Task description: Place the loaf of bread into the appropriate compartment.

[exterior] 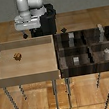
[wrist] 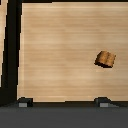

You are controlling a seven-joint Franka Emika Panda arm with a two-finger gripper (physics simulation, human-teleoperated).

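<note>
The loaf of bread is a tiny brown speckled lump. It lies on the floor of the light wooden tray, towards the exterior view's left. It also shows in the wrist view on the tray floor. My gripper hangs above the tray's far edge, apart from the bread and well above it. In the wrist view the gripper is open and empty, with both fingertips showing at the picture's edge.
A dark wooden bin with several compartments stands beside the tray at the exterior view's right. Small grey-white items sit in its compartments. Both containers rest on thin metal legs.
</note>
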